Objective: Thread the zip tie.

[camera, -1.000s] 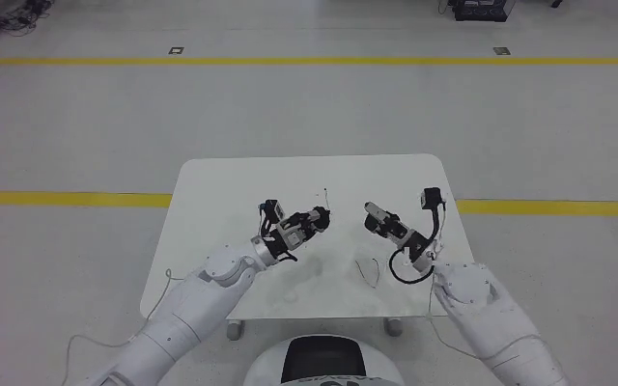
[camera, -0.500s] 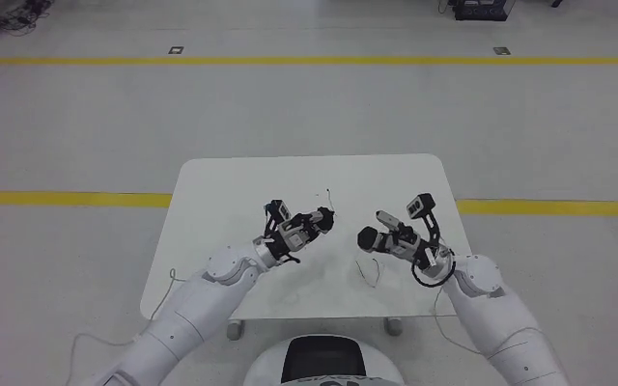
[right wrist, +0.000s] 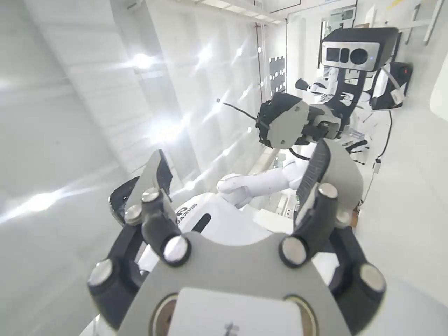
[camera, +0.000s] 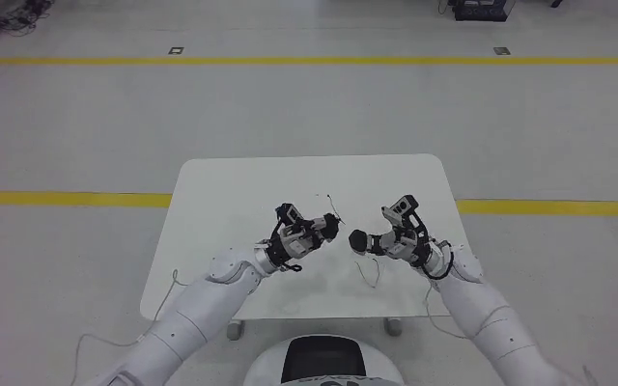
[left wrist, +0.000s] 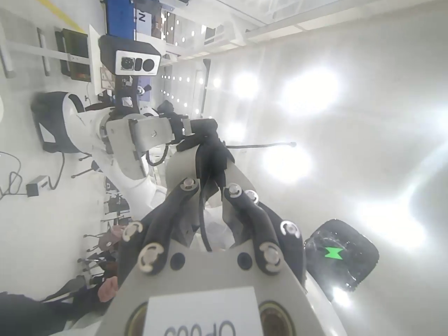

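The threading looks barely begun. The left end effector (camera: pixel 326 227) is clamped on the zip tie (left wrist: pixel 260 146) and holds it above the white counter (camera: pixel 241 193). The tie's free length sticks out past the fingertips as a single straight run. No loop is formed and neither end is fed through the other, so the whole insertion is left to do. The right end effector (right wrist: pixel 241 162) sits just beside the left one, facing it, with its jaws spread wide and nothing between them. I judge it is placed to take the free end but has not touched it. The tie is a thin, black, flexible plastic strap, narrow as a wire. Its outer tip ends in a small knob that may be the locking head, though it is too small to be sure. The right end effector's pads (right wrist: pixel 313 173) are black and finely ribbed, set on smooth grey metal fingers with round silver pivot pins. The left end effector's fingers are of the same build and pressed together over the strap. The counter is matte white with rounded corners. A thin dark curved strand (camera: pixel 367 272) lies on it near the right arm, well apart from the held tie. It could be another tie, but I cannot tell.
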Tool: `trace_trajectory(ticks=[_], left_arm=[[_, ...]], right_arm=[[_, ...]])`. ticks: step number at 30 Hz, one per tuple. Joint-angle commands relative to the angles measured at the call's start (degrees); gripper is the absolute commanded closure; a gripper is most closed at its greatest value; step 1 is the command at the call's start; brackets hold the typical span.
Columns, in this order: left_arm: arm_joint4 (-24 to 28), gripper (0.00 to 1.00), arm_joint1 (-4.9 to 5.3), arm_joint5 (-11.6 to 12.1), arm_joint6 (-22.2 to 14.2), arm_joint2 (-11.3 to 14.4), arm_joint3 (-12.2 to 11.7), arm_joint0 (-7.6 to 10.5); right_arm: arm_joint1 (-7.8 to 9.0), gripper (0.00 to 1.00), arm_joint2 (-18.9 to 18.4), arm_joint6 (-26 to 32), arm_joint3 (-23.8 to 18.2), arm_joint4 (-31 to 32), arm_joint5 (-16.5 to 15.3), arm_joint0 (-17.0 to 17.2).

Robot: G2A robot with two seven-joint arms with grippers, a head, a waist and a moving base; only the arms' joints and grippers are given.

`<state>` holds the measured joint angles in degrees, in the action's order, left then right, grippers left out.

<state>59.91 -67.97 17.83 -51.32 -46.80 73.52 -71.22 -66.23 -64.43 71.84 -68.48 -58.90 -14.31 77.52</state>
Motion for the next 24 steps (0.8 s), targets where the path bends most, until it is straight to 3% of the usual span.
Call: trace_trajectory(ticks=[1,10,24], left_arm=[[0.0,1.0,0.0,0.0,0.0,0.0,0.0,-0.01],[0.0,1.0,0.0,0.0,0.0,0.0,0.0,-0.01],[0.0,1.0,0.0,0.0,0.0,0.0,0.0,-0.01]], right_arm=[[-0.33,0.55,0.7,0.3,0.7,-0.1,-0.4,-0.6],[-1.63,0.73,3.1,1.2,3.3,-0.1,-0.9,-3.0],[-2.79,0.82,4.2,1.2,5.1,0.8,-1.3,-4.9]])
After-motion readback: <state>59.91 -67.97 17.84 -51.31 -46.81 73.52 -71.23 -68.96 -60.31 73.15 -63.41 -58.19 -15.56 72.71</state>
